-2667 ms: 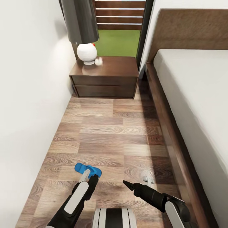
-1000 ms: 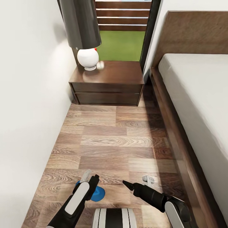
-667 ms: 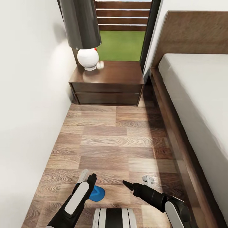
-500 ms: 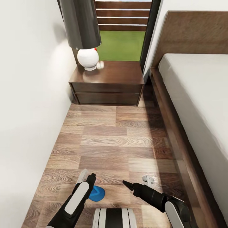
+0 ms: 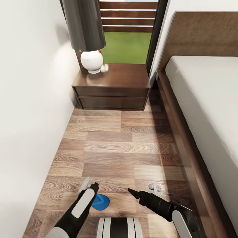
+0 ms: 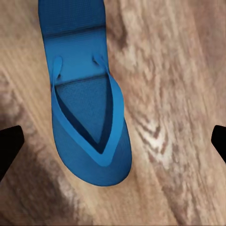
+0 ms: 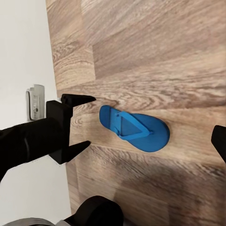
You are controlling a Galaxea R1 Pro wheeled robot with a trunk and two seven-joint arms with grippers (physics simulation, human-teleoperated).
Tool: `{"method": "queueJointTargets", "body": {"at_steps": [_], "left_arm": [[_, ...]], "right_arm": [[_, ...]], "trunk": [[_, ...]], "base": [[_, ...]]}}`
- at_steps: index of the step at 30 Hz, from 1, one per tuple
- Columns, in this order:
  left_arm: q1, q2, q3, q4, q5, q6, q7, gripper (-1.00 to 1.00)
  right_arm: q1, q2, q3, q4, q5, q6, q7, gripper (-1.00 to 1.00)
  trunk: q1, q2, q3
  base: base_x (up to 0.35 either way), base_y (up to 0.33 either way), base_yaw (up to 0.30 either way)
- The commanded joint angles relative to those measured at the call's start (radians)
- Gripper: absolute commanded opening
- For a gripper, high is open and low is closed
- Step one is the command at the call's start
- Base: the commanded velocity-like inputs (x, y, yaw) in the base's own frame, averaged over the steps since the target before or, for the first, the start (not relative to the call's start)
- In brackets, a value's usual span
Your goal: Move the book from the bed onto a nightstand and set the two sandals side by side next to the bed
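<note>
Blue flat-soled sandal (image 6: 87, 113) with V-strap lies on grained wood-plank floor (image 5: 125, 148), beneath left gripper (image 5: 88, 185), fingers spread wide, empty. Right gripper (image 5: 142, 189) open too. Glossy nightstand (image 5: 112, 86) stands well apart.

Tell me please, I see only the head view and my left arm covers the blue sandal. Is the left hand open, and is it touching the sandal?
Observer: The left hand is open; in the right wrist view its fingers stand spread beside the sandal, not touching it.
Operator: Does the sandal lie flat?
Observer: Yes, sole down on the wood floor, straps up, as the left wrist view shows.
Operator: Is the second sandal near?
Observer: I cannot see it anywhere.
</note>
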State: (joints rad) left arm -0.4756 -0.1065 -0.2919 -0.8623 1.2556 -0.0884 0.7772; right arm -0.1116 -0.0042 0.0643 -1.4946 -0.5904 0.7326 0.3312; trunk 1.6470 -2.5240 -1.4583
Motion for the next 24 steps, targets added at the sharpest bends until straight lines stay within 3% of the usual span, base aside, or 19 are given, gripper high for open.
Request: {"method": "queueJointTargets", "body": {"at_steps": [1, 10, 24], "left_arm": [[-0.013, 0.000, -0.003, 0.024, 0.008, -0.008, 0.000, 1.00], [-0.039, 0.000, -0.005, 0.077, 0.006, -0.001, -0.084, 1.00], [-0.044, -0.004, -0.006, 0.080, 0.006, 0.028, -0.093, 1.00]], "right_arm": [[0.000, 0.000, 0.000, 0.000, 0.000, 0.004, 0.002, 1.00], [0.000, 0.000, 0.000, 0.000, 0.000, 0.004, 0.002, 1.00], [0.000, 0.000, 0.000, 0.000, 0.000, 0.004, 0.001, 1.00]], "trunk": [[0.000, 0.000, -0.001], [0.000, 0.000, -0.001], [0.000, 0.000, -0.001]], "base": [[0.000, 0.000, 0.000], [0.000, 0.000, 0.000], [0.000, 0.000, 0.000]]}}
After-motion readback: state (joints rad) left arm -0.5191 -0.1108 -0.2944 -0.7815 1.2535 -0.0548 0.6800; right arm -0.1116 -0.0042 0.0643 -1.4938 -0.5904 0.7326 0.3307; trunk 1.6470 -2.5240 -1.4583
